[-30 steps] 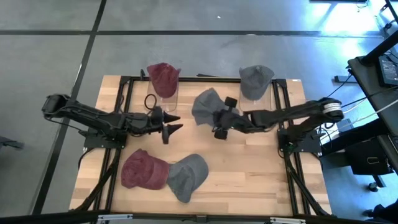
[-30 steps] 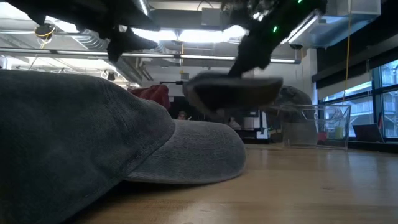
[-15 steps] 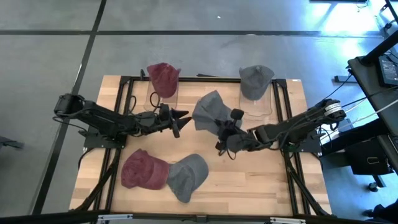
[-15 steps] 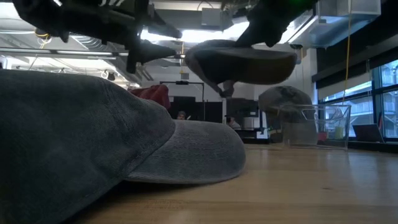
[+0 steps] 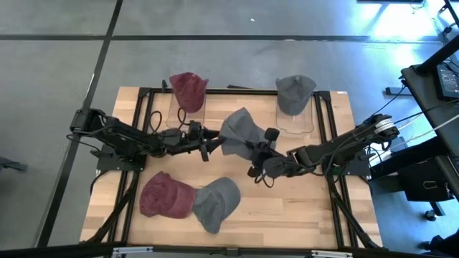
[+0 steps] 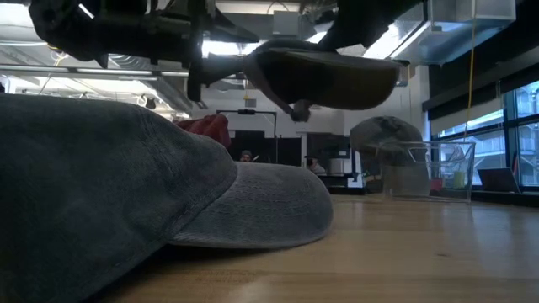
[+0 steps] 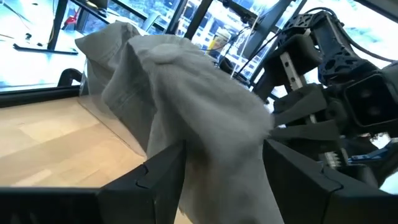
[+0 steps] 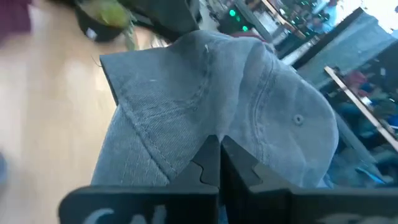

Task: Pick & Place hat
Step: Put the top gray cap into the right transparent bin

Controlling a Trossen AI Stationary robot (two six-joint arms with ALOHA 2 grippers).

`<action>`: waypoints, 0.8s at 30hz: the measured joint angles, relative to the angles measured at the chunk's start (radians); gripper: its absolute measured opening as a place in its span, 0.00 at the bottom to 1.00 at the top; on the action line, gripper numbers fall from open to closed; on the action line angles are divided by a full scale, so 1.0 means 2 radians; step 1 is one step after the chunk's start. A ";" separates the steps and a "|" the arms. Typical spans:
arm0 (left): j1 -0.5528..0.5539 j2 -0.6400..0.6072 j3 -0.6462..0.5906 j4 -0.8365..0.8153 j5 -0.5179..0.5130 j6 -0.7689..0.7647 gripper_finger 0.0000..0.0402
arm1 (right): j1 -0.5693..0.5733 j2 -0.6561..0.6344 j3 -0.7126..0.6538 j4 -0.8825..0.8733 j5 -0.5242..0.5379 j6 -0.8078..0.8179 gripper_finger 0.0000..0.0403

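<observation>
A grey hat (image 5: pixel 239 130) hangs in the air over the table's middle, also seen in the low view (image 6: pixel 324 76). My right gripper (image 5: pixel 253 153) is shut on it from the right. My left gripper (image 5: pixel 213 142) is open at the hat's left edge. In the left wrist view the hat (image 7: pixel 186 93) reaches into the gap of the left gripper (image 7: pixel 224 158), with one finger on each side. My right gripper (image 8: pixel 219 148) pinches a raised fold of the hat's cloth (image 8: pixel 214 127) between its two fingers, at the hat's right edge. The fingers come roughly level from the table's right. The hat is lifted clear of the table and spreads away from the fingers. My left gripper has a finger (image 7: pixel 165 171) close beside the hat's left edge; I cannot tell whether it touches.
A red hat (image 5: pixel 188 89) and a second grey hat (image 5: pixel 295 92) each sit on a clear container at the far side. Another red hat (image 5: pixel 165 195) and grey hat (image 5: pixel 216 203) lie on the table near its near edge. That grey hat (image 6: pixel 126 185) fills the low view's foreground.
My right gripper has drawn back toward the table's near edge and risen, lifting the grey hat higher above the table. My left gripper has moved toward the table's right, up to the hat's left edge.
</observation>
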 joint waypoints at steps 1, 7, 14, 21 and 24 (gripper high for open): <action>0.003 0.000 0.000 -0.001 0.005 0.000 0.52 | 0.000 0.000 0.000 0.009 -0.010 -0.006 0.00; 0.010 0.000 0.000 0.009 0.025 0.021 0.50 | -0.003 0.012 0.000 0.030 -0.013 -0.041 0.00; 0.010 0.000 0.000 0.032 0.060 0.045 0.34 | -0.003 0.018 0.000 0.028 -0.014 -0.037 0.01; 0.010 0.000 0.000 0.033 0.081 0.072 0.06 | -0.003 0.018 0.000 0.026 -0.055 -0.051 0.06; 0.012 0.000 0.000 0.033 0.101 0.082 0.02 | -0.002 0.018 0.000 0.015 -0.089 -0.051 0.08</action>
